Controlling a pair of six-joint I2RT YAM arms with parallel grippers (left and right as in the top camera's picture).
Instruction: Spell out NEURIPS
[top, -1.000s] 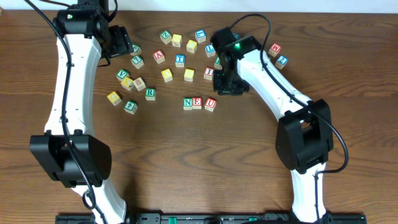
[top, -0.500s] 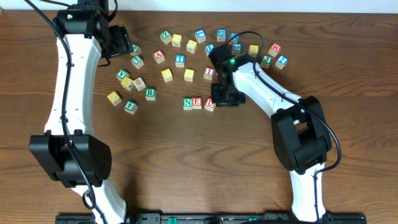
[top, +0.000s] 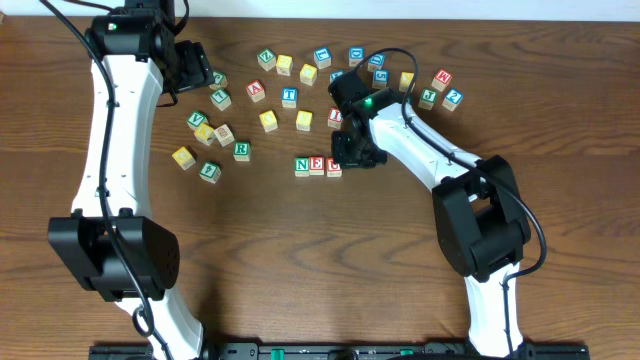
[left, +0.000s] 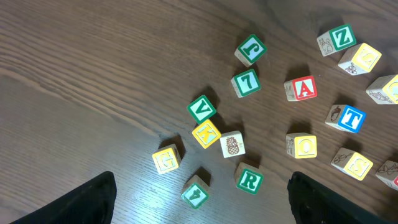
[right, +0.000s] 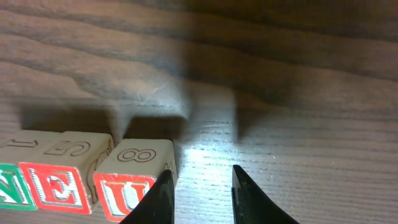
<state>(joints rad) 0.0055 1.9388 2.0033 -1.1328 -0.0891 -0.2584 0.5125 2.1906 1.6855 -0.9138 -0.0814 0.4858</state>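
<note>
With right gripper (right: 201, 190) narrowly parted, empty, just right of the U block (right: 134, 177) ending the N-E-U row (top: 317, 165), and left gripper (top: 195, 68) spread wide, likely next: green R block (left: 249, 180), lying left of the row, nearer the left arm (top: 110, 140).

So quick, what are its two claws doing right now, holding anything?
Left gripper: open, holding nothing.
Right gripper: open, empty, just beside the U block.
</note>
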